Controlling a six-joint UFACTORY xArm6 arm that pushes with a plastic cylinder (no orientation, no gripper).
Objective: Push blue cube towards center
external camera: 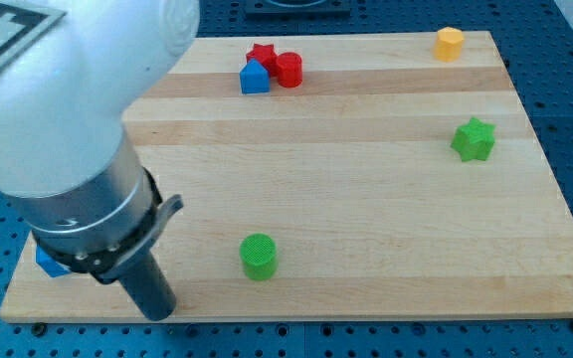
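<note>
A blue cube (48,264) lies near the board's bottom left corner, mostly hidden behind my arm; only a small corner of it shows. My tip (159,312) rests on the board close to the bottom edge, to the right of the blue cube and a little lower. A gap separates them. The green cylinder (259,256) stands to the right of my tip and slightly higher.
Near the top edge a red star (261,53), a red cylinder (288,70) and a second blue block (254,79) cluster together. A yellow block (450,43) sits at the top right. A green star (473,139) sits by the right edge. The wooden board (366,199) ends just below my tip.
</note>
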